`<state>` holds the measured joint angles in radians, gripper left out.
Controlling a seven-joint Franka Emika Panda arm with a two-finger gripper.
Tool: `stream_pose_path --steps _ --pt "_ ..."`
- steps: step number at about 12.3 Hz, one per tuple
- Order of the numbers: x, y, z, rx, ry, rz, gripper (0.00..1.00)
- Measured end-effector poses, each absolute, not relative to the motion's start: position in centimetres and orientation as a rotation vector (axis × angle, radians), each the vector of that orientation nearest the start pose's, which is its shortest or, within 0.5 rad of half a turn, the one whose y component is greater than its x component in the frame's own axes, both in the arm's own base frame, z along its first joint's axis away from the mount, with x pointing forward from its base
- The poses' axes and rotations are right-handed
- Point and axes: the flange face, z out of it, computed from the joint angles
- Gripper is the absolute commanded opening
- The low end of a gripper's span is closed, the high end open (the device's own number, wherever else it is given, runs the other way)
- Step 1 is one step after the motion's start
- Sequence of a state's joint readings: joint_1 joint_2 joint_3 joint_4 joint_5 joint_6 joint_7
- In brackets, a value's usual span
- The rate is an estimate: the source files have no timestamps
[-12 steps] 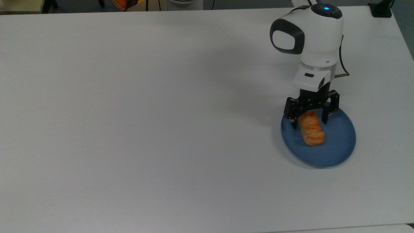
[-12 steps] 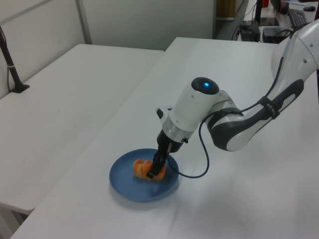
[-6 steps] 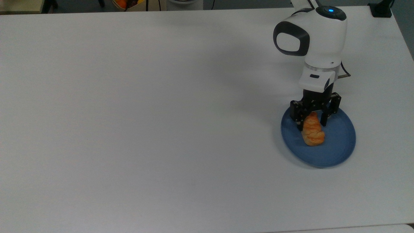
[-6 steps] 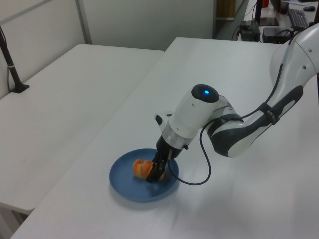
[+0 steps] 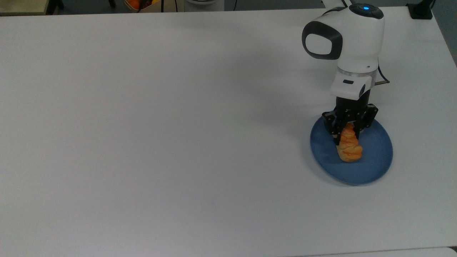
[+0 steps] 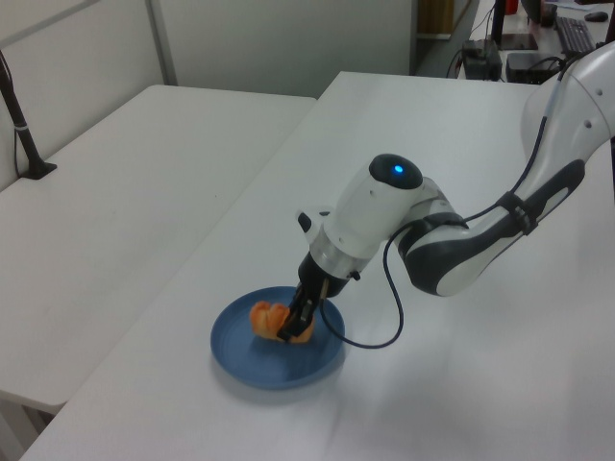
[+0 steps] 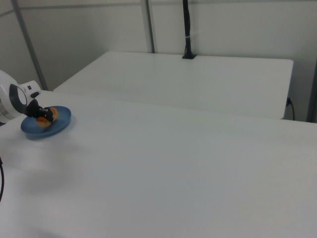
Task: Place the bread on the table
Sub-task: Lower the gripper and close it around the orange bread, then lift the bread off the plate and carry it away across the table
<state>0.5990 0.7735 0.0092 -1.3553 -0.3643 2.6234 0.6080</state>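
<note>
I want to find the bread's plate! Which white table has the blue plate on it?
The table with the robot arm on it holds the blue plate and bread. The other white table beside it carries a black pole's base.

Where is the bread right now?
The bread sits on the blue plate at the top view's right, with the gripper closed around its far end.

no readable text, labels or numbers

White table (image 5: 142,125), blue plate (image 5: 375,160)
</note>
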Motion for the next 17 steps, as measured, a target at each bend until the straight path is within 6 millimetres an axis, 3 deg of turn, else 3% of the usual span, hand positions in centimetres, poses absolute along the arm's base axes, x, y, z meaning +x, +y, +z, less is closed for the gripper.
stream_pose_path --steps 3,6,11,14,17 --pt "63.7 43.9 36.5 -2.878 -0.327 -0.879 0.52" --pt "63.8 40.0 42.4 -2.887 -0.236 -0.903 0.52" --pt "64.3 29.5 50.6 -3.011 0.045 -0.827 0.54" --pt "63.8 23.2 53.5 -3.026 0.119 -0.819 0.54" --pt "62.9 15.9 55.2 -3.069 0.004 -0.597 0.55"
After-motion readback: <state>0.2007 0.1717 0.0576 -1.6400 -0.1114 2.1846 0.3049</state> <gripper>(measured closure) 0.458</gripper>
